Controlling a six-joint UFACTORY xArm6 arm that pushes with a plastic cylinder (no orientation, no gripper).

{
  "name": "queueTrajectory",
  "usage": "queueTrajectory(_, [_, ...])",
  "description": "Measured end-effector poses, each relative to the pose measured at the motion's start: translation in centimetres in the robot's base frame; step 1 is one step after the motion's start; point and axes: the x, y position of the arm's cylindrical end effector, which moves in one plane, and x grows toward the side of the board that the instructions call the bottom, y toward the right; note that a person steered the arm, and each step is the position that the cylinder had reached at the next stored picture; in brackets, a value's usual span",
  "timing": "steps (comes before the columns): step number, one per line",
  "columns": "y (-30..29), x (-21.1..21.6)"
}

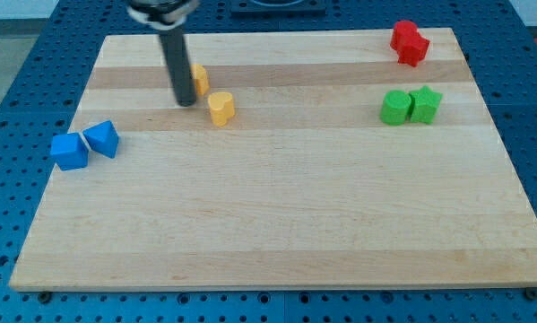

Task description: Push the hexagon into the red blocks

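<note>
My tip (186,101) rests on the board at the upper left. A yellow block (200,79) sits just to its right, touching or almost touching the rod and partly hidden by it, so I cannot make out its shape. A second yellow block (220,108), rounded and heart-like, stands a little to the right of the tip and below the first. Two red blocks, one (402,34) behind the other (414,48), sit pressed together at the top right corner, far from the tip.
A green cylinder (394,108) and a green star (425,104) sit side by side at the right. A blue cube (69,151) and a blue wedge-like block (101,139) lie at the left edge. The wooden board (277,224) has blue pegboard around it.
</note>
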Motion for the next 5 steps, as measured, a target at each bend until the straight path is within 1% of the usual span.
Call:
queueTrajectory(1, [-4.4, -0.5])
queueTrajectory(2, [-3.1, -3.7])
queueTrajectory(3, [4.2, -5.0])
queueTrajectory(4, [11.0, -5.3])
queueTrajectory(5, [10.9, -5.2])
